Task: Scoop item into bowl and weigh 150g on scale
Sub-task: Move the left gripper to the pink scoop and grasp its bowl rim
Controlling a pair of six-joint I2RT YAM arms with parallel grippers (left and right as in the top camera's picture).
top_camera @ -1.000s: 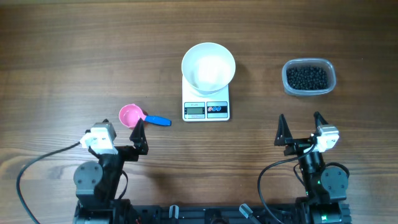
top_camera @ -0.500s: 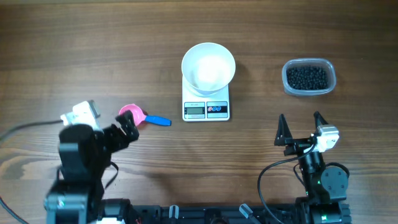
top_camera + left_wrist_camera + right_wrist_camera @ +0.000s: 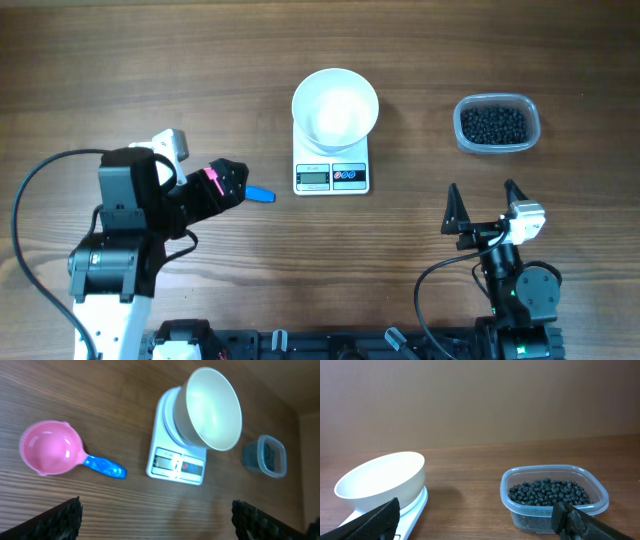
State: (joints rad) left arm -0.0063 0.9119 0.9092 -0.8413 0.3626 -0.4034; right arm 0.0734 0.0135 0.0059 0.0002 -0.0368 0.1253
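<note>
Wooden table (image 3: 120,60), overhead: you have the white bowl (image 3: 335,105) standing on the scale (image 3: 331,176) at centre. The item (image 3: 492,124), a heap of black pellets, fills a clear tub (image 3: 497,150) off to its right. Left gripper (image 3: 232,180) hangs over a pink scoop (image 3: 259,194), whose blue handle pokes out. Right gripper (image 3: 482,195) sits near the front edge, apart from everything. Left wrist: your jaws spread wide, nothing between them; scoop lies left of the scale. Right wrist: jaws wide, empty; bowl left, tub of pellets right.
</note>
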